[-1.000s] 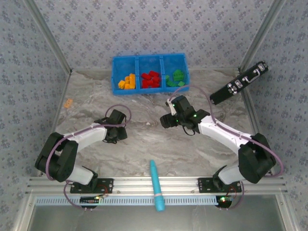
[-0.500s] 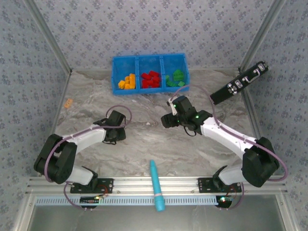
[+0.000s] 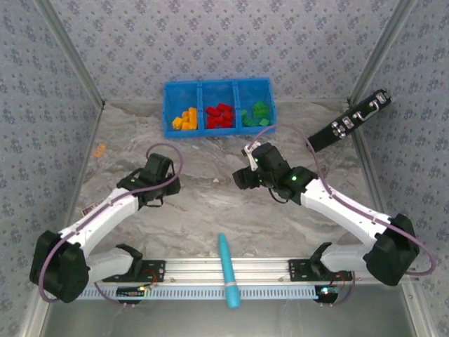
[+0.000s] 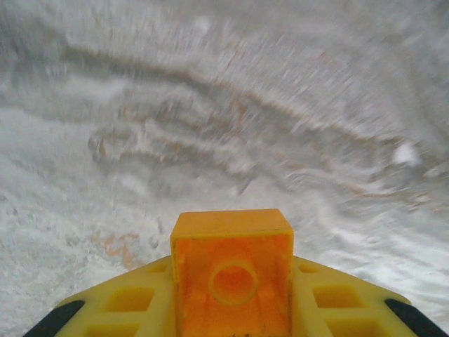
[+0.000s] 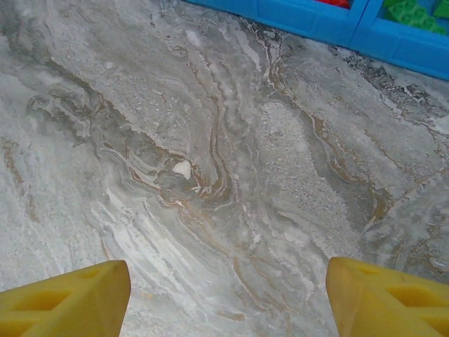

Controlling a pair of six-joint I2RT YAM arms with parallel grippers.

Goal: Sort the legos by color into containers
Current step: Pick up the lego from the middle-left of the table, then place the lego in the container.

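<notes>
Left gripper [image 4: 233, 316] clenched on 1 orange lego [image 4: 231, 235] | right gripper [image 5: 228, 295] released, empty | bin [image 3: 217, 82] ahead-right of my left gripper; left arm nearer, I judge

1. Blue bin [image 3: 219, 133] at the far edge of the worktop [image 3: 210, 207]: orange legos [image 3: 184, 119] left, red legos [image 3: 219, 116] middle, green legos [image 3: 257, 112] right.
2. One orange tag [image 3: 100, 149] lies near the left edge.
3. Teal pen [image 3: 227, 270] crosses the near edge; black device [image 3: 349, 121] at the right edge.
</notes>
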